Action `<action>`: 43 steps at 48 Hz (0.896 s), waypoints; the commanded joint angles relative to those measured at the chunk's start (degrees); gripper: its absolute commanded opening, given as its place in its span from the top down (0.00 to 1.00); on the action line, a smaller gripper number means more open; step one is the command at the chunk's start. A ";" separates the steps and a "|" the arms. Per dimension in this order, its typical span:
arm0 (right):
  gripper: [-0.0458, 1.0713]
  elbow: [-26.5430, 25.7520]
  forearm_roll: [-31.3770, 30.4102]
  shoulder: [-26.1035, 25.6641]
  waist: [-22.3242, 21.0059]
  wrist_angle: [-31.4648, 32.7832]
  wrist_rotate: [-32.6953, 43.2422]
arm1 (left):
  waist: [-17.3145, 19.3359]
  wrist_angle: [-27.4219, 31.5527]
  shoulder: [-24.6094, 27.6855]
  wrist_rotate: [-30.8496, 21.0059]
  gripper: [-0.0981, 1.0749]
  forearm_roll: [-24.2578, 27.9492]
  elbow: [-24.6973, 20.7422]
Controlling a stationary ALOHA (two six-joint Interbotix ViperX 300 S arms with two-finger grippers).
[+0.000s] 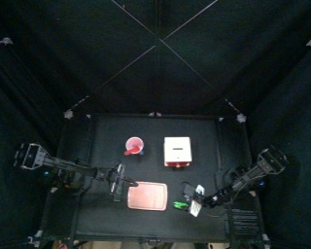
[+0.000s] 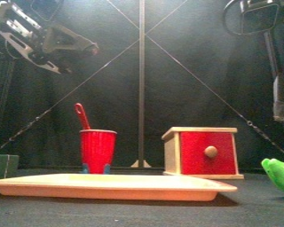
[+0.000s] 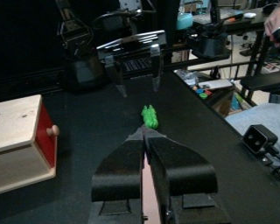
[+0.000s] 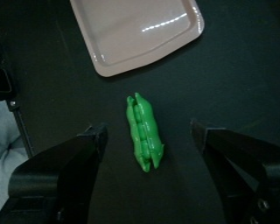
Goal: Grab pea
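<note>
Pea (image 4: 145, 132) lies just right of tray (image 4: 119, 26).

Black table (image 1: 210, 136) carries pink tray (image 1: 149, 197), pea (image 4: 143, 131), red cup (image 2: 97, 151), box (image 2: 202, 151).

black arms (image 1: 83, 175), black two-jawed hands (image 4: 149, 188)

No legible txt, labels, brands or nos. on anything in view.
</note>
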 commanded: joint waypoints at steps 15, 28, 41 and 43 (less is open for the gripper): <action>0.03 -0.53 -0.97 3.43 -0.53 -2.64 0.00 | 0.09 -0.44 0.09 -0.09 0.55 -0.26 -0.44; 0.03 -0.62 -1.85 8.53 -0.53 -8.88 0.00 | 0.09 -0.44 0.09 -0.09 0.55 -0.35 -0.09; 0.03 -1.23 -4.75 13.01 -0.79 -11.34 0.00 | 0.09 -0.44 0.09 -0.09 0.55 -1.14 -0.09; 0.03 -1.23 -4.83 13.36 -0.88 -11.34 0.00 | 0.09 -0.44 0.09 -0.09 0.55 -1.23 -0.09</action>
